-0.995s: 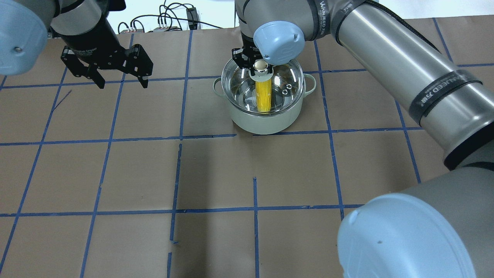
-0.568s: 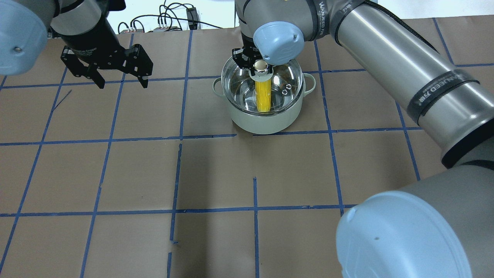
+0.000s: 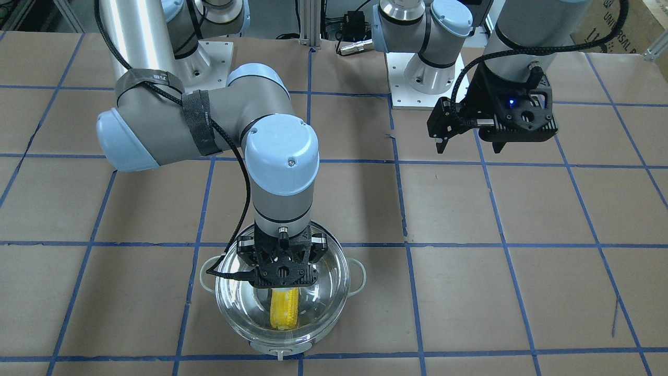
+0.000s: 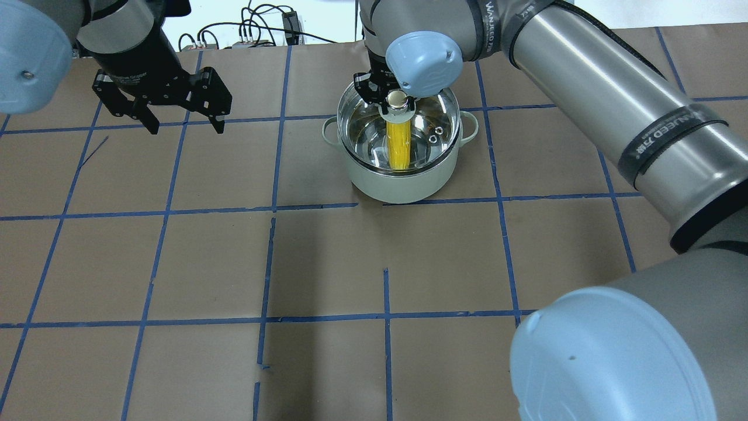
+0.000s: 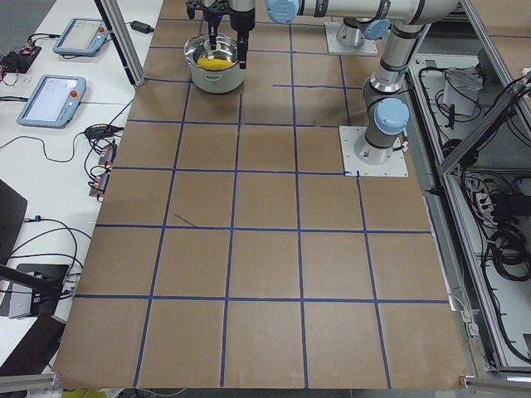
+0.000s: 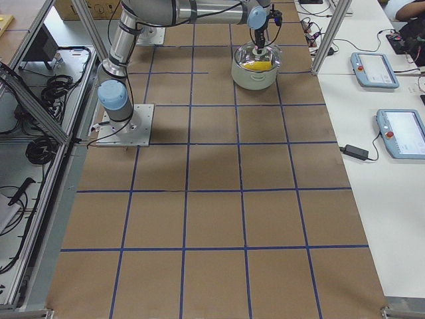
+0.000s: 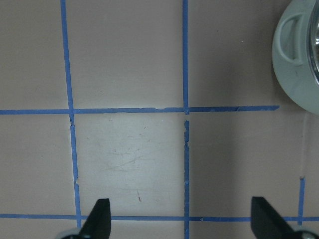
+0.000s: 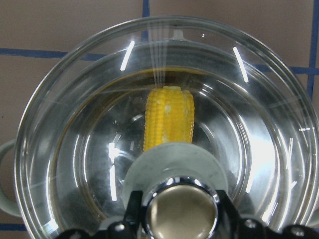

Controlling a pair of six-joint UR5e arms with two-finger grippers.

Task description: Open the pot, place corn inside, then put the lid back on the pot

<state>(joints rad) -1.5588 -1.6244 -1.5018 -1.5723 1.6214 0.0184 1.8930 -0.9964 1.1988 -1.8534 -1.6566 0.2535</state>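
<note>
Front-facing view: right gripper (image 3: pixel 282 272) body covers the lid (image 3: pixel 324 284) knob (image 8: pixel 180 214) and the half of the corn (image 3: pixel 284 312) at the robot side of the pot (image 4: pixel 403 184). Overhead: blue wrist cap (image 4: pixel 423 61) hides the pot's far rim and most of the jaws. Left wrist view: pot cut by frame edge, only one loop handle (image 7: pixel 291 37) and a slice of wall show; left gripper (image 7: pixel 180 221) fingertips clipped. Right wrist view: knob blocks one corn end, both pot handles cut off. Side views: pot tiny, lid seating unreadable

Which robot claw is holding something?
The right claw, over the pot, is shut on the lid. The left claw hangs open over the table, off to the side, holding nothing.
</note>
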